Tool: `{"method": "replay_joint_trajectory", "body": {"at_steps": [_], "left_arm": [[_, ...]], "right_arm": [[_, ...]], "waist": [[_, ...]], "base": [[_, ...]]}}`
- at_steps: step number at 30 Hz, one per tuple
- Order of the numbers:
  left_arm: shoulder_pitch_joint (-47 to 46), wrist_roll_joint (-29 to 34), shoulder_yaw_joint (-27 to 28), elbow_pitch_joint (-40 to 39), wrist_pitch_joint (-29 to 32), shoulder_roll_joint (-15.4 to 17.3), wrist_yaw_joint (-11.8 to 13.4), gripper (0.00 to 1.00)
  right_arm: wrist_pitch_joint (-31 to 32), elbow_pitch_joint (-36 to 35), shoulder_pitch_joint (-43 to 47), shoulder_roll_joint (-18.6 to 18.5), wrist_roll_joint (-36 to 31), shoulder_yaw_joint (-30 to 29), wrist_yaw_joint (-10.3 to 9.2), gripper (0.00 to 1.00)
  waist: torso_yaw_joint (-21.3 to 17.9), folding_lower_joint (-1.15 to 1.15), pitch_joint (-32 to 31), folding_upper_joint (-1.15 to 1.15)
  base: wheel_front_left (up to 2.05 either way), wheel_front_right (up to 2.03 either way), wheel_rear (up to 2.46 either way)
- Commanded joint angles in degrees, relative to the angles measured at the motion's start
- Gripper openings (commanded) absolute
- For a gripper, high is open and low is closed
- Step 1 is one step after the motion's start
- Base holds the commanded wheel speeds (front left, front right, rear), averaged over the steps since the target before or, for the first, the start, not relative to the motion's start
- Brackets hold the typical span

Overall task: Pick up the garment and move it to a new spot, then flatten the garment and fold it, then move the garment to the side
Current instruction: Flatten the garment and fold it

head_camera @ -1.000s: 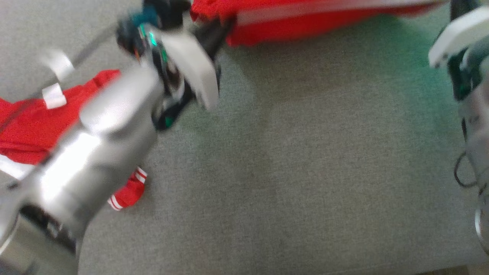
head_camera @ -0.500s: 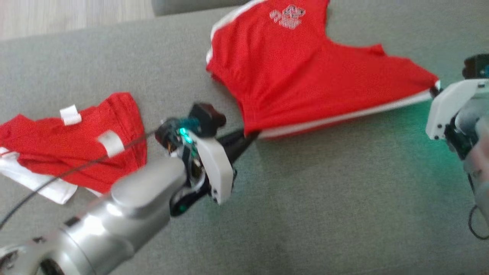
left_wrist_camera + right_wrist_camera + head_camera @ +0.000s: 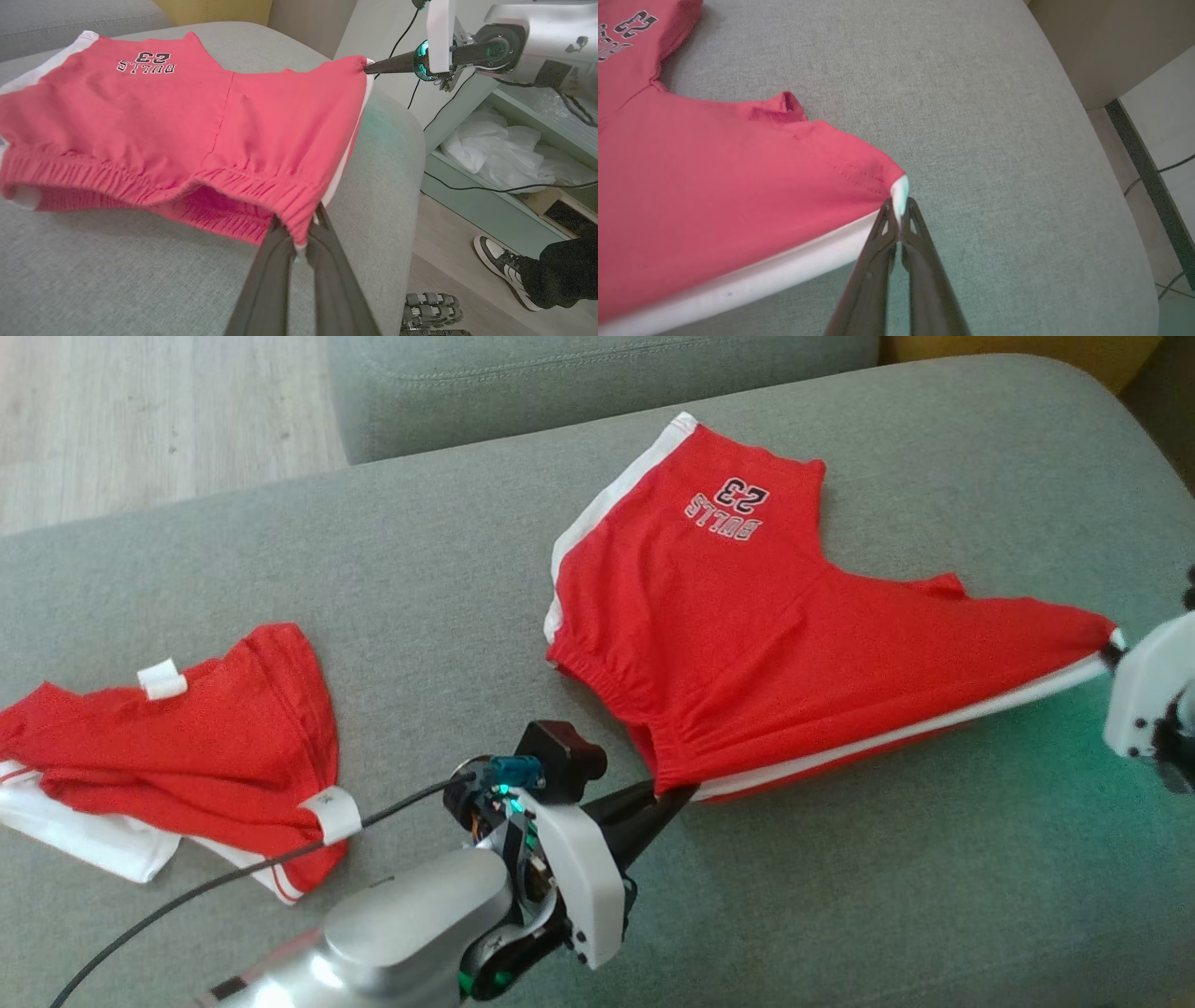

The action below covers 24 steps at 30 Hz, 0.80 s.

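The garment (image 3: 766, 653) is a pair of red shorts with white side stripes and "BULLS 23" print, spread on the grey sofa cushion (image 3: 840, 896). My left gripper (image 3: 677, 791) is shut on the elastic waistband corner; in the left wrist view its fingertips (image 3: 299, 228) pinch that gathered edge of the garment (image 3: 187, 121). My right gripper (image 3: 1111, 649) is shut on the white-striped corner at the far right, seen close in the right wrist view (image 3: 899, 205) with the garment (image 3: 714, 200) stretched away from it. The cloth is pulled taut between both grippers, and the near edge is lifted slightly.
A second red and white garment (image 3: 187, 747) lies crumpled at the cushion's left. The sofa back (image 3: 560, 373) rises behind, with wood floor (image 3: 140, 420) beyond. A shelf with white plastic bags (image 3: 495, 149) and a person's shoe (image 3: 500, 259) stand off the cushion's right edge.
The head camera has swung, bringing the whole garment and sofa back into a sharper picture. Both grippers keep their hold on the shorts, stretched between them.
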Motion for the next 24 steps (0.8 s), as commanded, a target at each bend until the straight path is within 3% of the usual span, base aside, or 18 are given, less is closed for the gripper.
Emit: {"method": "replay_joint_trajectory", "body": {"at_steps": [1, 9, 19, 24], "left_arm": [[-1.50, -0.14, 2.23, -1.15, -0.81, 1.94, 1.03, 0.00], [-3.71, -0.27, 5.50, -1.35, -2.81, 2.14, 3.78, 0.00], [-6.62, -2.74, 9.40, 2.95, -4.81, -0.31, 3.33, 0.00], [-8.38, -3.16, 10.69, 5.96, -6.30, -2.95, 3.18, 0.00]], "right_arm": [[-0.54, -2.40, -0.20, -3.87, 0.22, -0.95, -0.13, 0.00], [-3.05, -7.10, -3.17, -2.14, -1.31, -8.75, -0.13, 0.00], [-3.98, -7.38, -10.58, 3.85, -6.18, -17.91, -0.13, 0.00], [-5.86, -4.97, -15.86, 6.35, -12.85, -21.34, -0.13, 0.00]], "waist": [[0.19, 0.02, 0.22, 0.00], [2.54, 0.02, 3.08, 0.00], [7.79, 0.02, 6.85, 0.00], [10.64, 0.02, 10.05, 0.00]], "base": [[0.00, 0.00, 0.00], [0.00, 0.00, 0.00], [0.00, 0.00, 0.00], [0.00, 0.00, 0.00]]}}
